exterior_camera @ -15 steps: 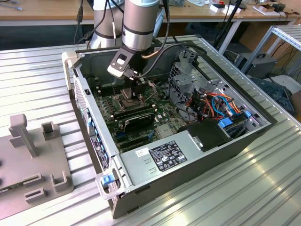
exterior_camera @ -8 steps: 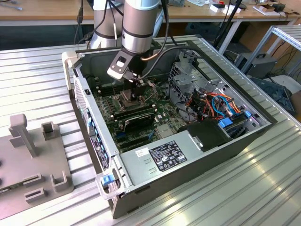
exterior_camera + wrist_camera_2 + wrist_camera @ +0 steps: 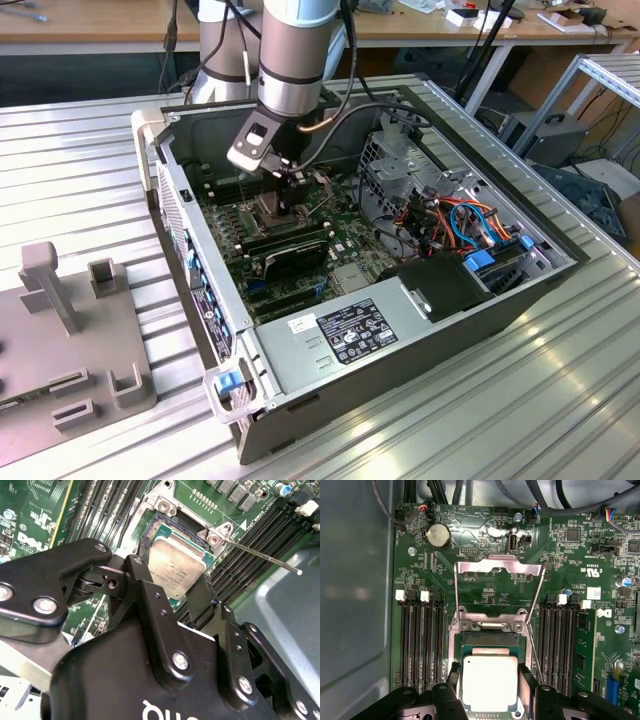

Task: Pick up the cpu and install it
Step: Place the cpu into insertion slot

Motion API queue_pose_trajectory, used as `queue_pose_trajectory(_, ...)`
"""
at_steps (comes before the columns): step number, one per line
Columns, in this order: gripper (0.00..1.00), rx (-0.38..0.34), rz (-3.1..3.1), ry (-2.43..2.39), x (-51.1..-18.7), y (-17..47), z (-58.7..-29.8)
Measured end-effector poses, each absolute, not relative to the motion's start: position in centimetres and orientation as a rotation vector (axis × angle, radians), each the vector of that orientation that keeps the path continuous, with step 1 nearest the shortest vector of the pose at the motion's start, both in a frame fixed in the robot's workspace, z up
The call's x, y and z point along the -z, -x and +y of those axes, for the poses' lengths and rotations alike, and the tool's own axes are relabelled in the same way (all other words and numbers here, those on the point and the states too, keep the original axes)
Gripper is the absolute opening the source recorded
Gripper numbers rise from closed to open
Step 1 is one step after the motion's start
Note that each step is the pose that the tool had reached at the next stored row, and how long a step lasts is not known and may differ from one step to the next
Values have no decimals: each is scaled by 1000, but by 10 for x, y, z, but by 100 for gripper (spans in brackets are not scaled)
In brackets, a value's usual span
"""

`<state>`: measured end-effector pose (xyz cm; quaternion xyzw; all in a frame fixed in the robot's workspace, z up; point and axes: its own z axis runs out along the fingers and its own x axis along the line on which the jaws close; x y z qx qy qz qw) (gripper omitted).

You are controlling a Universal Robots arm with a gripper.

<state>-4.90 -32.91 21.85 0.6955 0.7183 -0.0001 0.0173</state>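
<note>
At the exterior view's left a grey fixture (image 3: 75,330) lay on the metal table (image 3: 480,410), and beside it stood the open computer case (image 3: 215,300), the arm (image 3: 295,60) reaching down to its motherboard (image 3: 345,235). In the first wrist view the gripper (image 3: 491,674) pinched the cpu (image 3: 490,687) by two opposite edges, just over the open socket (image 3: 490,639) with its plate (image 3: 498,569) raised.

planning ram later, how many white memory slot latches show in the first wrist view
4: two white latches at the slot bank on one side of the socket, two on the other side. The hand may hide more.
</note>
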Motion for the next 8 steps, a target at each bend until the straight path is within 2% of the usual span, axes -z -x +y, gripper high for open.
queue_pose_trajectory(8,55,0,2232,-2161,-213,46,-329)
